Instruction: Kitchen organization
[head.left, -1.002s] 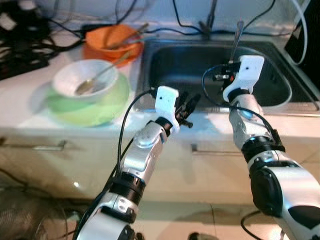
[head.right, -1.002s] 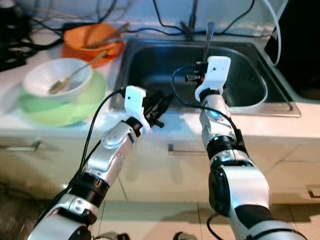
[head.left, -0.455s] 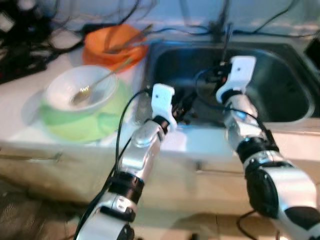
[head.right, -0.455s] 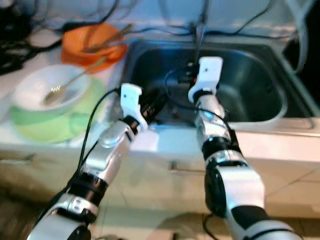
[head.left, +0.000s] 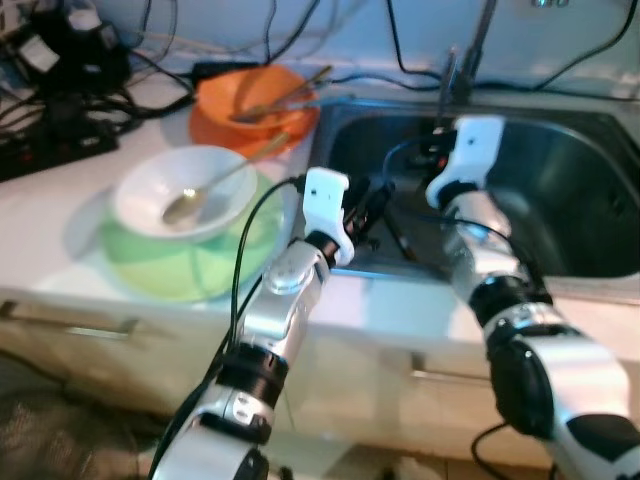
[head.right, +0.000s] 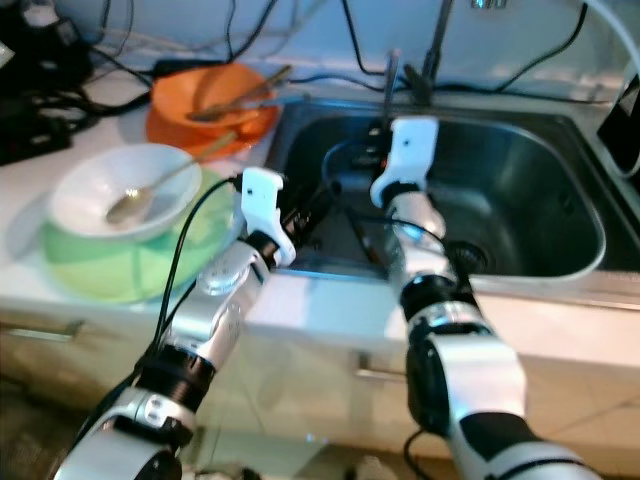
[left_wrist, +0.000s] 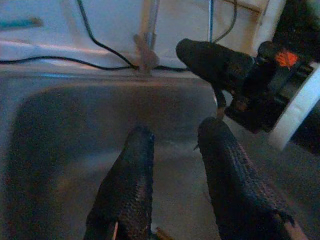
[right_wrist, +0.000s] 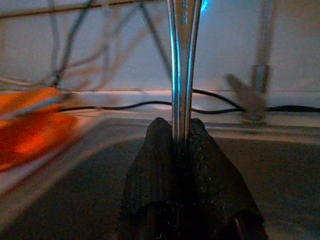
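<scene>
My left gripper (left_wrist: 172, 150) hovers over the near rim of the sink (head.right: 560, 190), fingers spread with nothing between them. Just beyond it, my right gripper (right_wrist: 181, 131) is pinched tight on a metal utensil handle (right_wrist: 181, 60), upright above the basin. Further left on the counter, a white bowl (head.left: 185, 190) with a spoon (head.left: 205, 192) sits on a green plate (head.left: 190, 260); an orange bowl (head.left: 255, 105) lies behind

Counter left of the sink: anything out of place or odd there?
Yes. A tangle of black cables sprawls over the counter right beside the sink, close to the orange bowl. The white bowl sits on the green plate, spoon inside.
</scene>
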